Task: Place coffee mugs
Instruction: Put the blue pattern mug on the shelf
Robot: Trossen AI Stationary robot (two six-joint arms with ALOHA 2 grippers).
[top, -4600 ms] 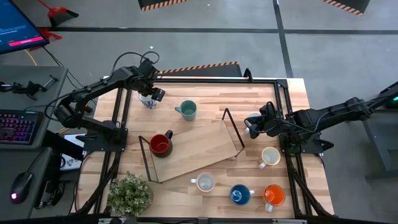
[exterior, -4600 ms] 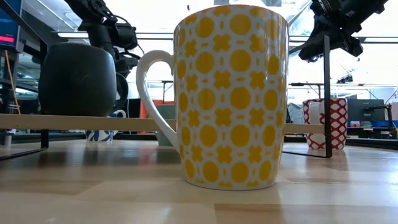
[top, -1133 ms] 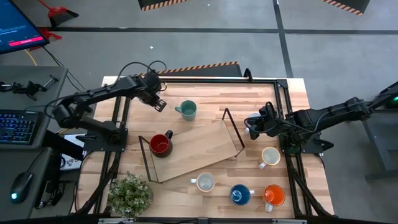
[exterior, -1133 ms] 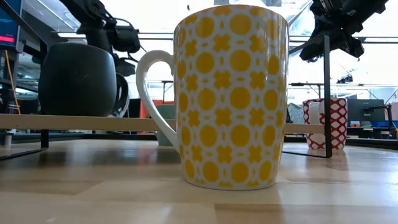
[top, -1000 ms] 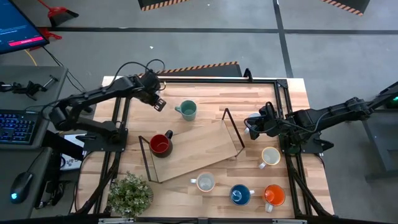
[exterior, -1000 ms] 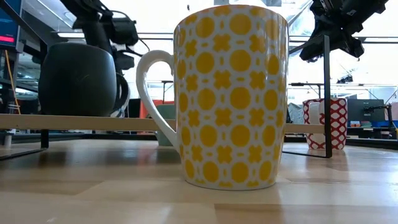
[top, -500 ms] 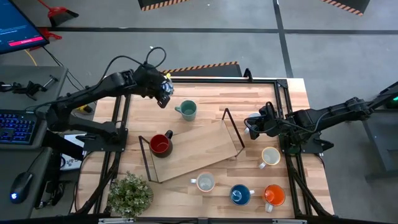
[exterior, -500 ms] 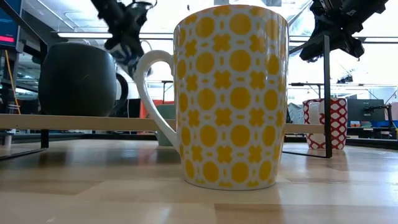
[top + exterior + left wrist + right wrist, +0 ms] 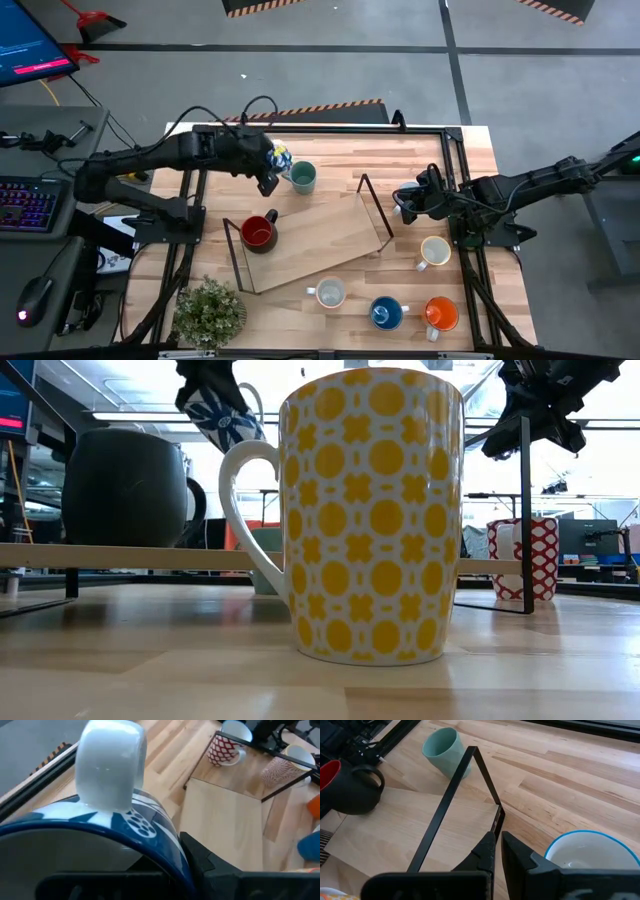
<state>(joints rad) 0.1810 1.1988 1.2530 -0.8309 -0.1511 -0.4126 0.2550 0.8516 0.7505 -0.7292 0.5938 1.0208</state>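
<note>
My left gripper [image 9: 268, 176] holds a blue-and-white patterned mug [image 9: 281, 157] in the air over the table's far left part, just left of the teal mug [image 9: 301, 177]. In the low view this mug [image 9: 220, 412] hangs tilted, high above the rack. A black mug with a red inside [image 9: 258, 232] stands on the wooden rack board [image 9: 320, 240]. My right gripper [image 9: 404, 206] hovers shut beside the rack's right frame [image 9: 455, 790], touching nothing. My left gripper grips the blue-and-white mug at its wall, close below the white handle [image 9: 110, 765]. One finger [image 9: 200, 860] lies on the outside of the blue wall [image 9: 145, 827]; the other is inside the mug. The mug is lifted clear and tilted.
Near the front edge stand a yellow-patterned mug [image 9: 370, 510], a blue mug [image 9: 386, 313] and an orange mug [image 9: 440, 314]. A red-patterned mug [image 9: 525, 555] stands right of the rack, and a potted plant [image 9: 210, 312] at the front left.
My left gripper has risen and gone toward the table's right, toward the teal mug, turning its wrist. The blue-and-white mug has come up with it, clear of the table, and has tipped.
</note>
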